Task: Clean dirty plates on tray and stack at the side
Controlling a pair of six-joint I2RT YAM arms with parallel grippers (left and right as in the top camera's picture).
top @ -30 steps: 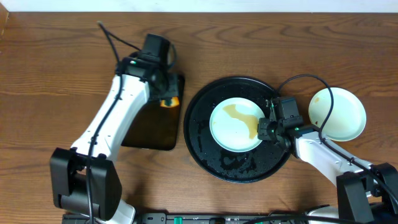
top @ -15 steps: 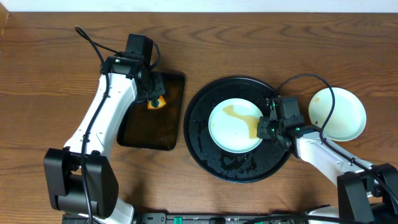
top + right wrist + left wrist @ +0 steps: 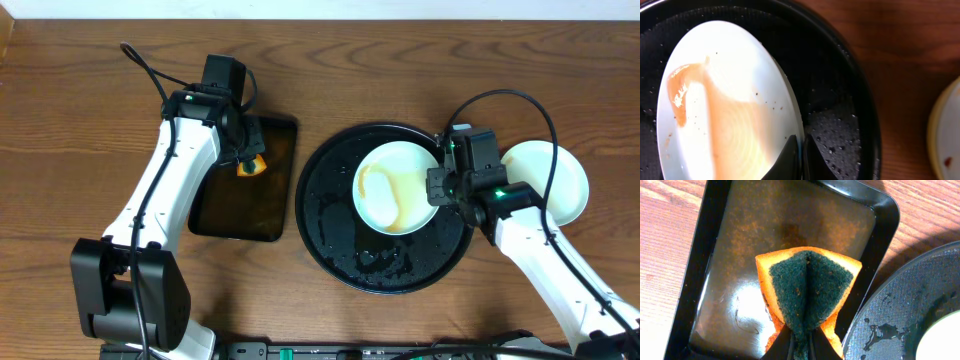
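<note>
A pale mint-green plate (image 3: 395,187) with a brown smear is tilted up over the large round black tray (image 3: 330,225). My right gripper (image 3: 437,187) is shut on the plate's right rim; in the right wrist view the plate (image 3: 725,100) is pinched between the fingers (image 3: 801,150) above the tray (image 3: 840,115). A pale plate (image 3: 555,185) lies on the wood to the right of the tray, partly hidden by my right arm; its yellowish edge shows in the right wrist view (image 3: 945,135). My left gripper (image 3: 800,347) is shut on a folded orange and green sponge (image 3: 807,287).
A dark rectangular tray (image 3: 245,200) lies left of the round tray, with the sponge (image 3: 250,165) held above its upper part; it also shows in the left wrist view (image 3: 715,255). The round tray's surface is wet (image 3: 375,260). Cables trail behind both arms.
My right gripper has lifted and tilted the green plate and carried it slightly right and back. My left arm moved left over the rectangular tray a second ago, then stayed still.
</note>
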